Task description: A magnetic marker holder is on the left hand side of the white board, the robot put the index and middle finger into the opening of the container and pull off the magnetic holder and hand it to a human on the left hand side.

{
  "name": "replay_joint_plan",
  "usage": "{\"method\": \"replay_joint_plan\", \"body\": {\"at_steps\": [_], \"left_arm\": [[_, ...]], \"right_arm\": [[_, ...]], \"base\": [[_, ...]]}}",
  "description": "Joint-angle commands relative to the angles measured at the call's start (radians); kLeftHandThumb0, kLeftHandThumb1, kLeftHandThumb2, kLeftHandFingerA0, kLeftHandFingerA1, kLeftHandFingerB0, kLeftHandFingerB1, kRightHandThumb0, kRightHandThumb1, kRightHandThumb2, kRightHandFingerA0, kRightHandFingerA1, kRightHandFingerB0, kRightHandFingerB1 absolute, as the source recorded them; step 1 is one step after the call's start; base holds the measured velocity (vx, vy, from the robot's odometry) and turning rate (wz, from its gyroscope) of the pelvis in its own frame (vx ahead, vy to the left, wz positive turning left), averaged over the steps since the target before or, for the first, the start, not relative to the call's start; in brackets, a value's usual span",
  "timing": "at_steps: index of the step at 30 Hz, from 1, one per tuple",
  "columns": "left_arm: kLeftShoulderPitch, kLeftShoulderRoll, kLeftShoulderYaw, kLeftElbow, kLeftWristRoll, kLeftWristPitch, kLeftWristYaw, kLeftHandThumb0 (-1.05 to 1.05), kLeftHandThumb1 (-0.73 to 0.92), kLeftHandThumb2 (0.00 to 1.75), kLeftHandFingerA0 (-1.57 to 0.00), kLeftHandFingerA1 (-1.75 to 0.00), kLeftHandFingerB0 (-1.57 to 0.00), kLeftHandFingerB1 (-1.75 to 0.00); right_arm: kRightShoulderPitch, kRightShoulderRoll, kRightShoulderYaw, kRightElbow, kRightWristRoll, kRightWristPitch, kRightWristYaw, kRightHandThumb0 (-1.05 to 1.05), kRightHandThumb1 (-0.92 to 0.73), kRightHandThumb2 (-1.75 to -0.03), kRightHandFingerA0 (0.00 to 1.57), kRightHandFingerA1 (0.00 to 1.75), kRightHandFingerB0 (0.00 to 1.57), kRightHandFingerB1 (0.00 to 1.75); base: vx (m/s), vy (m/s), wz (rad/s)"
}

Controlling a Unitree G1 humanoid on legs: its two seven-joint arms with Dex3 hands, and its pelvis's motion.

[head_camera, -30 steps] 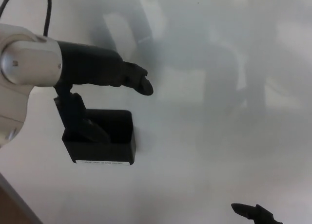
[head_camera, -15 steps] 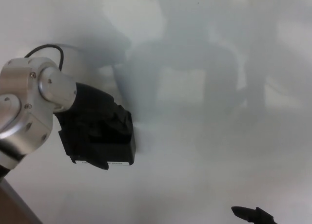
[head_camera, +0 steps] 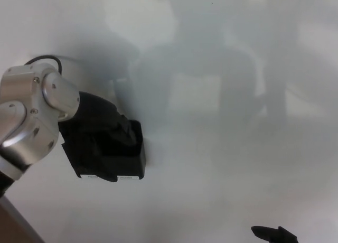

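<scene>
The left robot hand [head_camera: 100, 140] comes in from the left edge on a silver-jointed arm [head_camera: 34, 116] and sits pressed over the black holder [head_camera: 129, 158], which lies against the whiteboard [head_camera: 222, 164] at the left of the scene. The hand covers most of the holder's front and top, so only the holder's right side and its bottom edge, with a pale label strip, show clearly. Black hand and black holder blur into one dark mass, and the fingers cannot be made out apart from it; whether they are inside the opening, closed on the holder, or merely lying on it cannot be told. A thin black cable [head_camera: 42, 59] loops up from behind the arm's joint. The whiteboard's glossy surface carries dim grey reflections across its upper half. At the bottom edge, toward the right, only a small black tip of the right robot hand [head_camera: 273, 234] shows, well apart from the holder; its state cannot be told either.
</scene>
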Motion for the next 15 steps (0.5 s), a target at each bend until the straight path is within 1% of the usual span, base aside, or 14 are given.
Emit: {"method": "replay_joint_plan", "body": {"at_steps": [1, 2, 3, 4, 5, 6, 7, 9, 10, 12, 13, 14, 15], "left_arm": [[0.002, 0.014, -0.001, -0.01, 0.032, 0.017, 0.023, -0.81, 0.47, 0.83, -0.26, -0.5, -0.01, -0.04], [0.002, 0.014, -0.001, -0.01, 0.032, 0.017, 0.023, -0.81, 0.47, 0.83, -0.26, -0.5, -0.01, -0.04], [0.0, 0.01, -0.005, -0.005, 0.044, 0.018, 0.036, -0.81, 0.53, 0.59, -0.17, -0.39, 0.0, -0.15], [-0.002, 0.005, -0.011, 0.002, 0.06, 0.019, 0.053, -0.81, 0.53, 0.59, -0.17, -0.39, 0.0, -0.15], [-0.001, 0.002, -0.017, 0.011, 0.073, 0.019, 0.067, -0.75, 0.46, 0.86, -0.03, -0.44, -0.06, -0.07], [0.001, -0.001, -0.023, 0.021, 0.086, 0.019, 0.08, -0.75, 0.46, 0.86, -0.03, -0.44, -0.06, -0.07], [0.004, -0.002, -0.026, 0.026, 0.094, 0.018, 0.088, -0.81, 0.53, 0.58, -0.15, -0.4, 0.0, -0.18], [0.009, -0.002, -0.028, 0.032, 0.101, 0.015, 0.096, -0.81, 0.53, 0.58, -0.15, -0.4, 0.0, -0.18], [0.01, 0.001, -0.03, 0.039, 0.103, 0.008, 0.097, -0.82, 0.54, 0.59, -0.18, -0.42, 0.0, -0.17], [0.011, 0.001, -0.031, 0.042, 0.105, 0.005, 0.097, -0.82, 0.54, 0.59, -0.18, -0.42, 0.0, -0.17], [0.009, -0.002, -0.046, 0.078, 0.116, -0.017, 0.103, -0.75, 0.44, 0.87, -0.03, -0.45, -0.04, -0.1], [0.012, -0.007, -0.047, 0.09, 0.118, -0.011, 0.109, -0.81, 0.51, 0.87, -0.01, -0.4, -0.13, -0.01], [0.014, -0.01, -0.048, 0.096, 0.118, -0.005, 0.113, -0.81, 0.51, 0.87, -0.01, -0.4, -0.13, -0.01]], "right_arm": [[0.011, -0.01, 0.002, 0.002, 0.002, -0.016, -0.013, -0.41, -0.61, -0.99, 0.87, 0.76, 0.51, 0.59], [0.011, -0.01, 0.002, 0.002, 0.002, -0.016, -0.013, -0.41, -0.61, -0.99, 0.87, 0.76, 0.51, 0.59], [0.011, -0.01, 0.003, 0.002, 0.001, -0.016, -0.015, -0.42, -0.76, -0.63, 0.89, 0.61, 0.6, 0.42], [0.012, -0.011, 0.005, 0.002, 0.0, -0.016, -0.016, -0.42, -0.76, -0.63, 0.89, 0.61, 0.6, 0.42], [0.014, -0.01, 0.002, 0.003, 0.006, -0.017, -0.009, -0.42, -0.62, -0.99, 0.87, 0.75, 0.52, 0.59], [0.016, -0.009, -0.002, 0.004, 0.014, -0.018, 0.001, -0.42, -0.62, -0.99, 0.87, 0.75, 0.52, 0.59], [0.017, -0.009, -0.003, 0.004, 0.016, -0.018, 0.005, -0.41, -0.61, -0.99, 0.87, 0.75, 0.51, 0.59], [0.018, -0.009, -0.003, 0.005, 0.017, -0.018, 0.009, -0.41, -0.61, -0.99, 0.87, 0.75, 0.51, 0.59], [0.02, -0.009, -0.002, 0.004, 0.016, -0.017, 0.008, -0.42, -0.76, -0.63, 0.9, 0.6, 0.6, 0.42], [0.02, -0.009, -0.002, 0.003, 0.016, -0.016, 0.008, -0.42, -0.76, -0.63, 0.9, 0.6, 0.6, 0.42], [0.02, -0.011, 0.005, 0.004, 0.005, -0.016, -0.004, -0.41, -0.61, -1.0, 0.87, 0.75, 0.51, 0.6], [0.02, -0.009, 0.005, 0.005, 0.006, -0.017, -0.004, -0.42, -0.61, -0.99, 0.87, 0.75, 0.52, 0.6], [0.02, -0.008, 0.004, 0.006, 0.007, -0.017, -0.003, -0.42, -0.61, -0.99, 0.87, 0.75, 0.52, 0.6]], "base": [[0.0, 0.0, 0.0], [0.0, 0.0, 0.0], [0.0, 0.0, 0.0], [0.0, 0.0, 0.0], [0.0, 0.0, 0.0], [0.0, 0.0, 0.0], [0.0, 0.0, 0.0], [0.0, 0.0, 0.0], [0.0, 0.0, 0.0], [0.0, 0.0, 0.0], [0.0, 0.0, 0.0], [0.0, 0.0, 0.0], [0.0, 0.0, 0.0]]}}
